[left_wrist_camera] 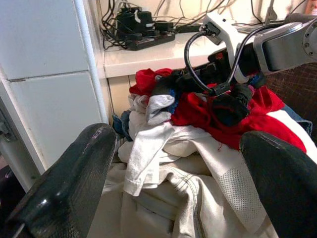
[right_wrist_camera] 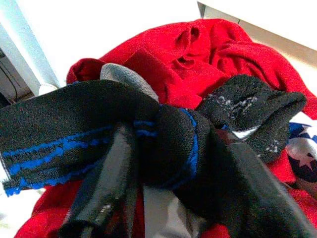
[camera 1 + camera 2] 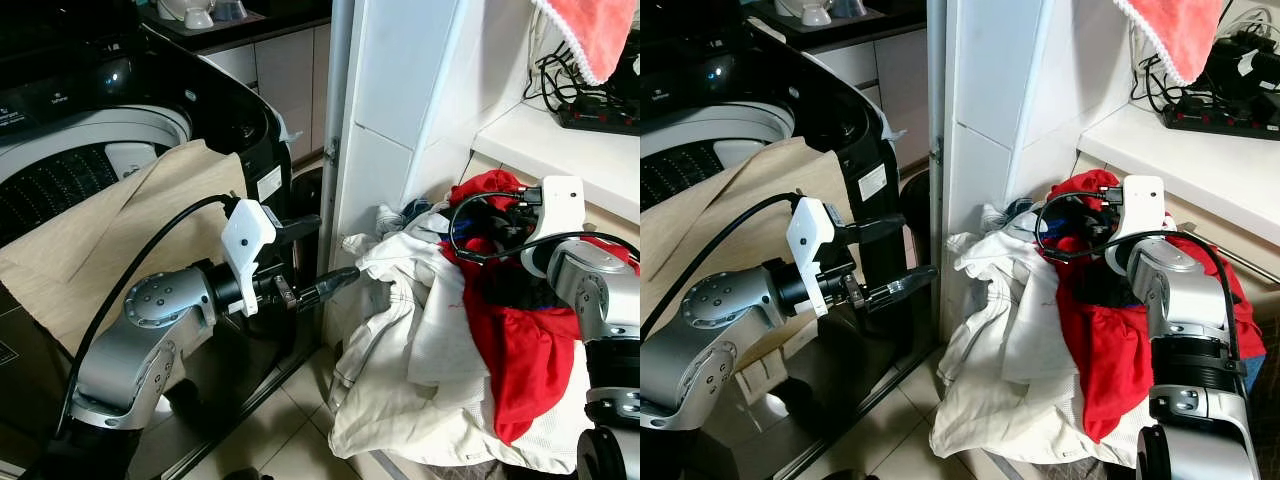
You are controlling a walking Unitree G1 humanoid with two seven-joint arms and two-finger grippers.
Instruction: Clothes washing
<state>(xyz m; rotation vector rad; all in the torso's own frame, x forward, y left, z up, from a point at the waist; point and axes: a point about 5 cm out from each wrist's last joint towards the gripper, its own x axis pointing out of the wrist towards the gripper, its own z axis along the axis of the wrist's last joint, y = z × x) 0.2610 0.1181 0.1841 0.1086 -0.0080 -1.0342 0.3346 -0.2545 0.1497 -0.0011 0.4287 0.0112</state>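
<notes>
A heap of laundry lies at the foot of a white pillar: white garments (image 3: 410,350) below, red ones (image 3: 525,350) on top. My right gripper (image 2: 173,148) is down in the red clothes, shut on a black sock with blue stripes (image 2: 74,114); the same sock (image 1: 230,106) shows from the left wrist too. My left gripper (image 3: 325,257) is open, held level beside the washing machine's front corner, pointing at the white garments and a short way from them. The washing machine (image 3: 110,130) stands at left with a beige cloth (image 3: 130,220) draped over its rim.
The white pillar (image 3: 390,100) stands between machine and laundry. A white shelf (image 3: 550,140) above the heap carries a black power strip (image 3: 600,115) and tangled cables. A pink towel (image 3: 595,30) hangs top right. Tiled floor (image 3: 280,420) runs in front.
</notes>
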